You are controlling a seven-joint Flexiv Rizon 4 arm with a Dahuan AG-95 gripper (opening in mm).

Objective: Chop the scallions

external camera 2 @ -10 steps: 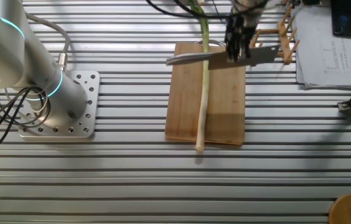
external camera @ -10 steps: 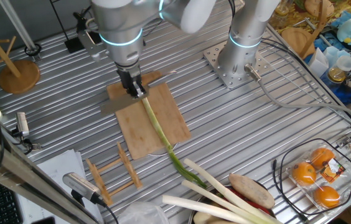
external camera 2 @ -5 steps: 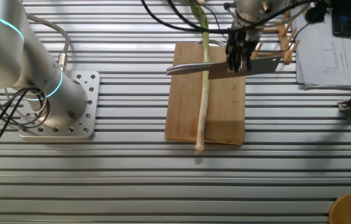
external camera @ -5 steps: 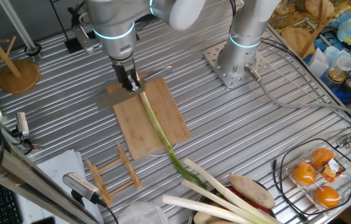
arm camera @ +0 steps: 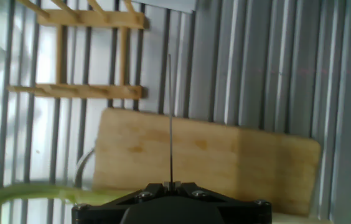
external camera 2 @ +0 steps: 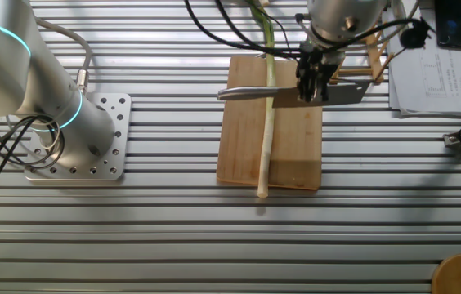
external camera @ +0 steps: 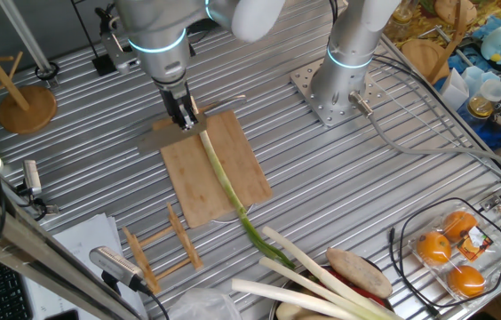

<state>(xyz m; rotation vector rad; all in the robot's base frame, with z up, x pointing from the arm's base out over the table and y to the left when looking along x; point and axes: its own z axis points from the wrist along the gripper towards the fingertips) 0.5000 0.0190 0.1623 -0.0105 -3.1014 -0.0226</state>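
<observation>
Lengthwise, scallion [external camera 2: 266, 122] spans cutting board [external camera 2: 296, 147], knife [external camera 2: 296, 91] crosswise.

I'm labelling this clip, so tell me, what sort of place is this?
Probably a robotics lab bench, not a kitchen: the arm's base is bolted to a ribbed metal table, with loose cables near the cutting board and scallion.
</observation>
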